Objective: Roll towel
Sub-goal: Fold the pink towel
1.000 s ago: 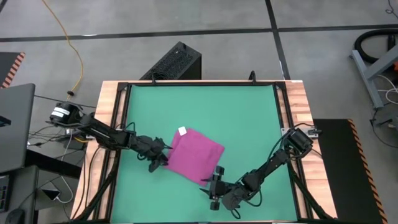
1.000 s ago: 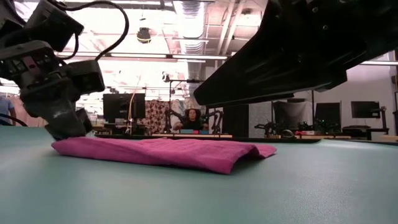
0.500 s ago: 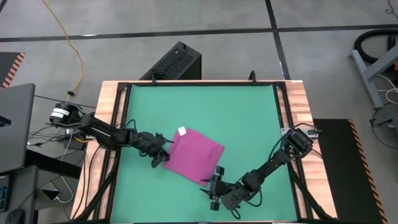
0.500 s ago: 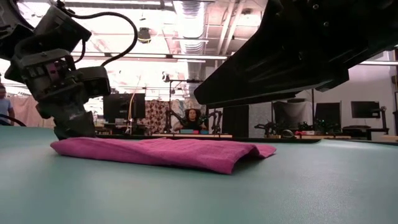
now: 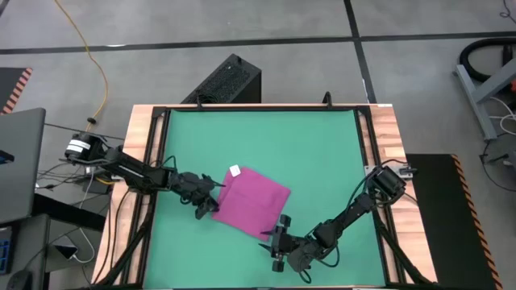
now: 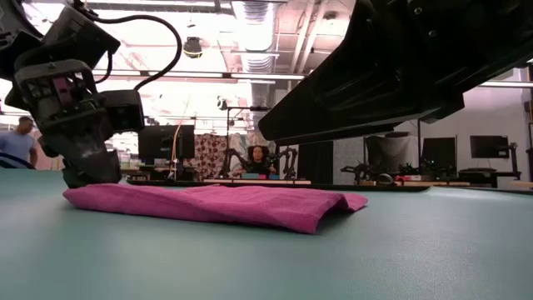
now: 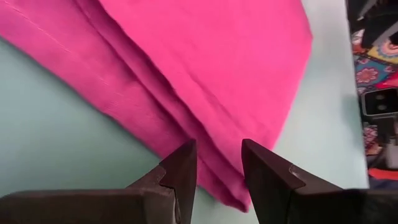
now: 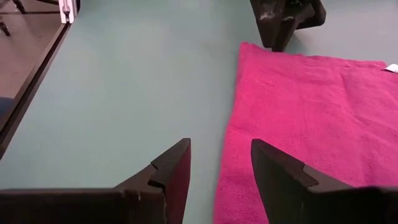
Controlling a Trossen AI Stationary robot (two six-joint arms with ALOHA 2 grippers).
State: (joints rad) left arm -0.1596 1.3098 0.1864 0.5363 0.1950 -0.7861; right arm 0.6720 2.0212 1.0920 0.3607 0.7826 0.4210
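Observation:
The magenta towel (image 5: 256,200) lies folded flat on the green mat, its white tag (image 5: 235,170) at the far-left corner. Layered edges show in the left wrist view (image 7: 205,62). My left gripper (image 5: 211,205) is open at the towel's left corner, its fingers (image 7: 183,168) on either side of the layered edge. My right gripper (image 5: 278,234) is open at the towel's near corner, with the towel's edge (image 8: 227,180) running between its fingers. In the low view the left gripper (image 6: 87,171) stands at the towel's left end (image 6: 75,197). My left gripper has its fingertips down at the towel's left corner (image 7: 217,186), slanting in from the table's left; I cannot tell whether they touch the cloth. My right gripper straddles the near edge of the towel from the near side, and whether it touches does not show.
Bare green mat (image 5: 266,137) spreads on the far side of the towel. A wooden frame (image 5: 145,161) borders the table. A black box (image 5: 230,80) stands beyond the far edge and a laptop (image 5: 16,161) off the left. A person (image 6: 17,146) shows in the room behind.
My left gripper has rolled a little about its own pointing line while staying at the towel's left corner. The towel lies as before.

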